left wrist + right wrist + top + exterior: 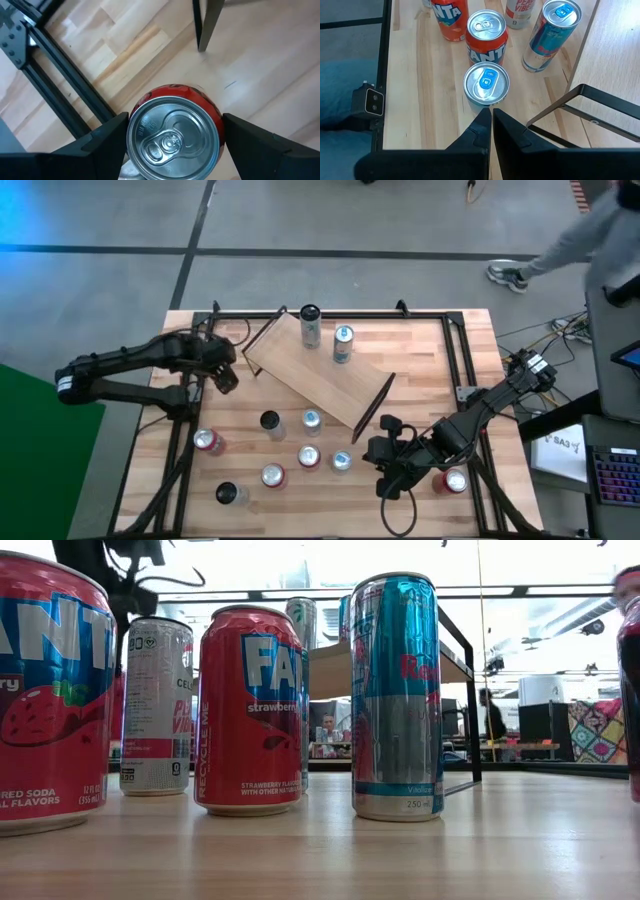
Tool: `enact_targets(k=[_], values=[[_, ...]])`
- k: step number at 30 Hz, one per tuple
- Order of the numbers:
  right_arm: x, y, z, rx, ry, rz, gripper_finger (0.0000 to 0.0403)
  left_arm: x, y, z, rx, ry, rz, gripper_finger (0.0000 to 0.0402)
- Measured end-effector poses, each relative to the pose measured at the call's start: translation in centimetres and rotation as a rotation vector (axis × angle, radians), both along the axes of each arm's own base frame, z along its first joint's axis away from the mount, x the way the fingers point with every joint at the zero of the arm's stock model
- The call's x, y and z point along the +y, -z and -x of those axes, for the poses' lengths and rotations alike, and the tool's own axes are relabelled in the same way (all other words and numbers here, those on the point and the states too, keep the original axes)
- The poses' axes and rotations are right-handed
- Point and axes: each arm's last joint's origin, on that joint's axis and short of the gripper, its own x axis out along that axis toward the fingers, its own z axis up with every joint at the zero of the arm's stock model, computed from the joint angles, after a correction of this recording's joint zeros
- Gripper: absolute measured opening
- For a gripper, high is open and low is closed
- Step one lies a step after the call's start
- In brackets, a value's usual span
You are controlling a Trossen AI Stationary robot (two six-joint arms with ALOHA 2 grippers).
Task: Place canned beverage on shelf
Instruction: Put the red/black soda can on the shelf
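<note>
From above, the left gripper (222, 370) sits just off the left end of the shelf (315, 375), a light-wood plank lying askew across the butcher-block table (440, 370) with a thin black frame at each short end; two cans already stand on it, a dark-topped one (310, 325) and a blue-and-silver one (343, 343). The right gripper (385, 455) waits near the front edge, fingers pressed shut on nothing. At table height, the red strawberry soda can (250, 710) and the tall blue-and-silver energy-drink can (397, 695) crowd the foreground, with the shelf plank raised on its black legs behind them (the left gripper itself is the dark shape at the upper left here). The left wrist camera shows the red aluminium can with a silver pull-tab top (172, 137) set between its two dark fingers (107, 137), which stand wide on either side; whether they actually press the can's wall cannot be told, so a loose hold could let it slip as it travels. One black shelf leg (207, 22) stands close ahead, and a low carry would likely clip it and nudge the plank and its cans. The right wrist camera shows its closed fingers (480, 132) just beside a blue-topped can (486, 84), a knock risk if that arm stirs.
</note>
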Motion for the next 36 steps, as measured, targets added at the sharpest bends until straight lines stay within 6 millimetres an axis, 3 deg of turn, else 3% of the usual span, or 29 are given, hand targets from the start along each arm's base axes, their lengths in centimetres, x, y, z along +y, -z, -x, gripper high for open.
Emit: enact_targets(k=[13, 18, 22, 27, 32, 36], values=[[0.0, 0.0, 0.0, -0.004, -0.011, 0.02, 0.0009, -1.4, -7.4, 0.9, -0.144, 0.08, -0.015, 0.028], [-0.4, -0.3, 0.0, -0.052, -0.003, 0.139, 0.0009, -2.3, -10.9, 1.5, -0.268, 0.139, 0.002, 0.028], [-1.4, -1.8, -0.2, -0.153, 0.007, 0.242, 0.0009, -3.4, -12.8, 1.3, -0.379, 0.208, 0.012, 0.028], [-2.2, -3.6, -0.6, -0.29, -0.022, 0.322, 0.0009, -5.0, -14.0, -0.6, -0.573, 0.347, 0.016, 0.028], [-2.8, -4.4, -0.8, -0.331, -0.027, 0.335, 0.0009, -7.1, -14.1, -2.9, -0.623, 0.459, -0.009, 0.028], [-3.4, -4.4, -1.1, -0.327, -0.024, 0.295, 0.0009, -9.0, -14.1, -6.0, -0.684, 0.576, -0.078, 0.028]])
